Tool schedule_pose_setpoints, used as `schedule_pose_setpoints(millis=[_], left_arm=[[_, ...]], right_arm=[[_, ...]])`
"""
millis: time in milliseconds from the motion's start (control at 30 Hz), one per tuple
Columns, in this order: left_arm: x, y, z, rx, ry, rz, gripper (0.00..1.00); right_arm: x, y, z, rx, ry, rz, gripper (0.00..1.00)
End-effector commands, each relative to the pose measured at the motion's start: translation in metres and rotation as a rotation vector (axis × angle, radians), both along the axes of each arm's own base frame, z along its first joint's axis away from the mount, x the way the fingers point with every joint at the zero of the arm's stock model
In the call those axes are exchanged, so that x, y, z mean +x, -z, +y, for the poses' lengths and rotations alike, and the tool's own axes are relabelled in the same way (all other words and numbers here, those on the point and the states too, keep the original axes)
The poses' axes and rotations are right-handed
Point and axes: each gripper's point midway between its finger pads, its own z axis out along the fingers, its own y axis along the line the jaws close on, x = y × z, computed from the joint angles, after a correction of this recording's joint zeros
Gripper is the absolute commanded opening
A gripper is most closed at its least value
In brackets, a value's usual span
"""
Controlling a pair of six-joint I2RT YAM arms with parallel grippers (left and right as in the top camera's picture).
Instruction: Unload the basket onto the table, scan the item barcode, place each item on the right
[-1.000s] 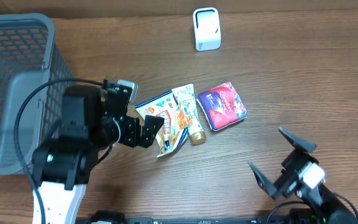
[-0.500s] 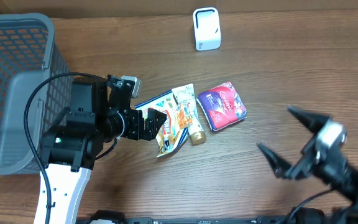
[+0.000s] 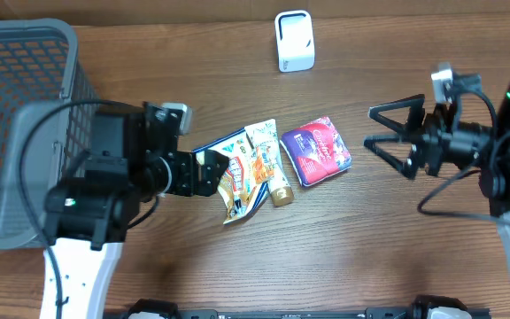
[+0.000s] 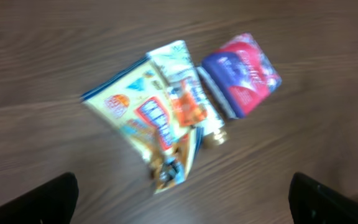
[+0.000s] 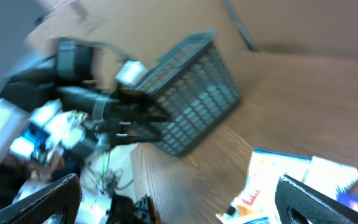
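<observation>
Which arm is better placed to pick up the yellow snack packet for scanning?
Left. Its open tool hangs right at the yellow snack packet, which sits centred in the left wrist view. The right tool, also open, is beyond the purple pack, farther away.

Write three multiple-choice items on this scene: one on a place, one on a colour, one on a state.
1. In the overhead view, the small white box-shaped scanner stands: A. above the packets; B. below them; C. on top of them.
2. The rectangular plastic packet nearest the right gripper is: A. green; B. purple and pink; C. black.
3. The right gripper's jaws are: A. shut on a packet; B. shut, empty; C. open, empty.
Answers: 1 A, it sits near the top edge, apart from the packets. 2 B, its wrapper shows purple with pink edges. 3 C, its fingers stand wide apart over bare wooden table.
</observation>
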Motion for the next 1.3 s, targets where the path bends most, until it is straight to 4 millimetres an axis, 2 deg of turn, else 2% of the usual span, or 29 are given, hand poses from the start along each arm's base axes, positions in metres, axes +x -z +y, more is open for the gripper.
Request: schedule_pose_setpoints(millis=[0, 100, 167, 200, 367, 467, 500, 567, 633, 867, 933, 1100, 1267], left_arm=[[0.007, -0.031, 0.036, 0.143, -0.157, -0.036, 1.00], [0.002, -0.044, 0.048, 0.205, -0.190, 0.006, 1.00], [0.007, -0.052, 0.055, 0.231, -0.233, 0.014, 1.00], [0.009, -0.053, 0.055, 0.232, -0.234, 0.012, 1.00], [0.023, -0.051, 0.055, 0.237, -0.247, 0.002, 1.00], [0.027, -0.045, 0.054, 0.218, -0.275, 0.031, 1.00], [0.029, -0.041, 0.054, 0.218, -0.281, 0.048, 1.00], [0.031, -0.036, 0.053, 0.224, -0.279, 0.068, 1.00], [0.032, -0.032, 0.053, 0.229, -0.277, 0.085, 1.00], [0.040, -0.019, 0.052, 0.241, -0.272, 0.129, 1.00], [0.042, -0.016, 0.052, 0.244, -0.272, 0.138, 1.00], [0.046, -0.009, 0.051, 0.251, -0.269, 0.161, 1.00], [0.048, -0.005, 0.051, 0.255, -0.267, 0.175, 1.00]], right_arm=[[0.020, 0.002, -0.003, -0.094, 0.171, 0.067, 1.00], [0.039, 0.025, -0.016, -0.324, 0.422, 0.145, 1.00], [0.041, 0.040, -0.023, -0.509, 0.539, 0.196, 1.00], [0.040, 0.043, -0.022, -0.545, 0.550, 0.206, 1.00], [0.029, 0.077, 0.007, -0.758, 0.473, 0.278, 1.00], [0.035, 0.100, 0.029, -0.817, 0.416, 0.293, 1.00], [0.041, 0.114, 0.039, -0.843, 0.393, 0.302, 1.00], [0.049, 0.131, 0.048, -0.878, 0.379, 0.311, 0.94], [0.055, 0.149, 0.054, -0.933, 0.378, 0.317, 0.85], [0.071, 0.213, 0.071, -1.149, 0.385, 0.295, 0.81], [0.072, 0.230, 0.076, -1.214, 0.385, 0.277, 0.77], [0.073, 0.256, 0.084, -1.324, 0.393, 0.231, 0.75], [0.078, 0.267, 0.087, -1.347, 0.414, 0.220, 0.72]])
